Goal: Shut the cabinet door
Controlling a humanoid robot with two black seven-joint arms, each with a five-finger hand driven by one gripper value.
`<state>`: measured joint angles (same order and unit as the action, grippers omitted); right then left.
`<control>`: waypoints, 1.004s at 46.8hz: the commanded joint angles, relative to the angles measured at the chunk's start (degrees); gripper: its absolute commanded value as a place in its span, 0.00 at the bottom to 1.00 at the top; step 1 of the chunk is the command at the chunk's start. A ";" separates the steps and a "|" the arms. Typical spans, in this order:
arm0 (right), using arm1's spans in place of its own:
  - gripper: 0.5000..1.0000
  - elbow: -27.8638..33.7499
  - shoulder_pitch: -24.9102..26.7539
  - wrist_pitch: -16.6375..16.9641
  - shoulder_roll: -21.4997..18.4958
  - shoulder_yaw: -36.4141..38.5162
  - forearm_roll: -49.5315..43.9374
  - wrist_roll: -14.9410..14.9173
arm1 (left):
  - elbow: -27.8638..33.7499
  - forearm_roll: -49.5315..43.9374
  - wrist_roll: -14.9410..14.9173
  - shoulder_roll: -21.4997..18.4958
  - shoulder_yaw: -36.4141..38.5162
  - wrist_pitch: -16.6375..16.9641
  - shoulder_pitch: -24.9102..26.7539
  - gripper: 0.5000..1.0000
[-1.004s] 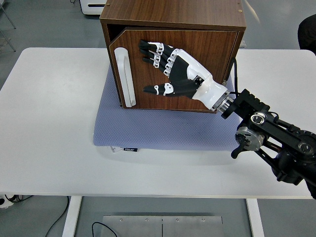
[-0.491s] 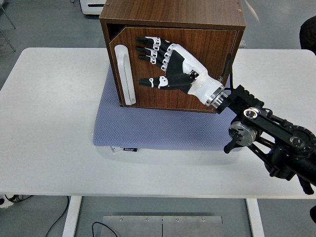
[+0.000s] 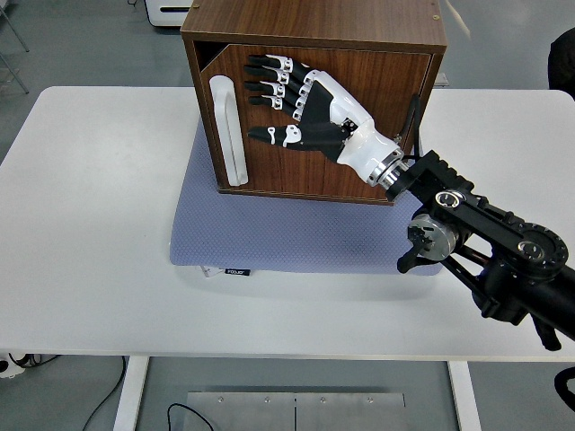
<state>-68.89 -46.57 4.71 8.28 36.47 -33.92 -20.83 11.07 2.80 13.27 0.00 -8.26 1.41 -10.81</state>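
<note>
One view only, from the head camera. It is mounted high on the robot's side of the white counter (image 3: 90,269) and faces forward and down across it. The counter's near edge runs along the lower part of the frame, with floor visible below it. The far edge and more floor show at the top. Framing is moderately close: the counter spans nearly the full width. No second view is supplied, so no overlap can be reported.

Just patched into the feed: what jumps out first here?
The robot's black-and-white right hand, fingers spread flat against the dark wooden cabinet door, mid-table. The cabinet sits on a blue-grey mat, its long white door handle at the left, with a small gap showing at the door's top-left corner.
</note>
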 commanded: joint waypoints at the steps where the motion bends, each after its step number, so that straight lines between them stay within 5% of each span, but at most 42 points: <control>1: 1.00 -1.25 0.69 1.96 0.51 0.01 -0.01 -0.70 | 0.00 0.01 0.00 0.00 -0.01 -0.01 0.00 1.00; 23: 1.00 -8.37 4.03 9.53 9.21 0.45 -0.80 -4.57 | 0.00 0.01 0.00 0.00 -0.01 -0.09 0.00 1.00; 47: 1.00 -12.06 11.94 14.71 19.32 3.70 -0.97 -14.17 | 0.00 0.01 0.00 0.00 -0.01 -0.01 0.08 1.00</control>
<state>-80.38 -35.33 18.65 26.35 40.00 -34.90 -33.70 11.07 2.82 13.28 0.00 -8.27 1.39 -10.81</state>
